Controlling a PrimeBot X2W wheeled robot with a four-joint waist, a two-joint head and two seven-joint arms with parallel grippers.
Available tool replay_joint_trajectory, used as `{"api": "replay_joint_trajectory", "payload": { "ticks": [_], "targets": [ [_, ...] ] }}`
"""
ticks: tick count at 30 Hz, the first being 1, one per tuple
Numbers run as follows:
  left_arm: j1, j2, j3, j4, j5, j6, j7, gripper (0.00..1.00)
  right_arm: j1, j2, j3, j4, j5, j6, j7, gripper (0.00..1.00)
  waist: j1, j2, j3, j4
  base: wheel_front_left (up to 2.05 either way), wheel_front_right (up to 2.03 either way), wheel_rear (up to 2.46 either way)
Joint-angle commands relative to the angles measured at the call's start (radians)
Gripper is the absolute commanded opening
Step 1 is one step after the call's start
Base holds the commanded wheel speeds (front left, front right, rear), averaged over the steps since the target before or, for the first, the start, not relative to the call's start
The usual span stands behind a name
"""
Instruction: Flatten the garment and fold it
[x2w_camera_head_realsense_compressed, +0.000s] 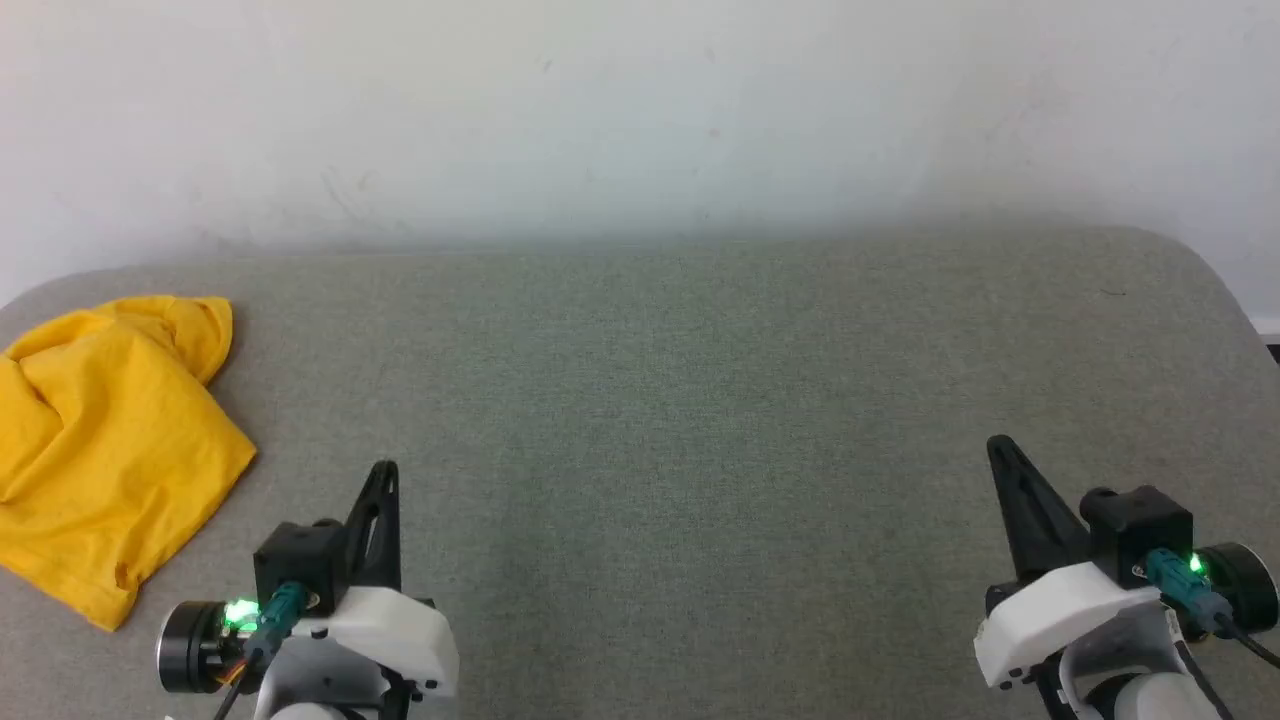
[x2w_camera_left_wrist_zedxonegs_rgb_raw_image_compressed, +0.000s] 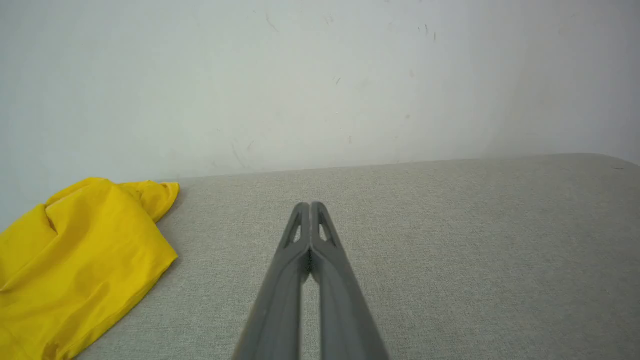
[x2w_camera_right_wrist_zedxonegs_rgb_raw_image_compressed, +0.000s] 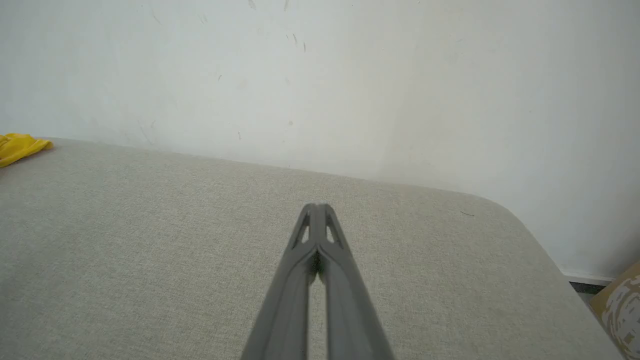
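Lying crumpled at 9 o'clock on cushion (x2w_camera_head_realsense_compressed: 700, 400), shirt (x2w_camera_head_realsense_compressed: 110, 440) near edge. L gripper (x2w_camera_head_realsense_compressed: 385, 470), R gripper (x2w_camera_head_realsense_compressed: 1000, 447) both clenched, empty. Risk: reaching w/o opening shoves shirt off edge; R far.

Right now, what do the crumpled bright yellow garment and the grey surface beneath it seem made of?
The crumpled bright yellow garment looks like thin, soft, matte cloth, perhaps cotton jersey: it lies in soft folds and creases. The grey surface looks like matte woven upholstery fabric: a fine flecked weave shows, and its rounded corner hints at padding, though that is uncertain.
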Motion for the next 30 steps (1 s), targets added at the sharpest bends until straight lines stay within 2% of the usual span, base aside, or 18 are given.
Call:
{"api": "replay_joint_trajectory", "payload": {
  "ticks": [1, 10, 11, 30],
  "targets": [
    [-0.012, -0.005, 0.0, 0.002, 0.006, 0.007, 0.0, 0.0, -0.008, 0.003, 0.0, -0.004, -0.005, -0.001, 0.0, 0.0, 0.0, 0.0, 0.0, 0.0, 0.0, 0.0, 0.0],
    [-0.012, -0.005, 0.0, 0.002, 0.006, 0.007, 0.0, 0.0, -0.008, 0.003, 0.0, -0.004, -0.005, -0.001, 0.0, 0.0, 0.0, 0.0, 0.0, 0.0, 0.0, 0.0, 0.0],
    [0.0, 0.0, 0.0, 0.0, 0.0, 0.0, 0.0, 1.0, 0.0, 0.0, 0.0, 0.0, 0.0, 0.0, 0.0, 1.0, 0.0, 0.0, 0.0, 0.0, 0.0, 0.0, 0.0],
    [0.018, 0.001, 0.006, -0.012, -0.012, -0.011, -0.032, 1.0, 0.01, 0.0, -0.046, 0.011, 0.028, 0.0, -0.032, 1.0, 0.0, 0.0, -0.003, 0.003, 0.0, 0.0, 0.0]
  ]
}}
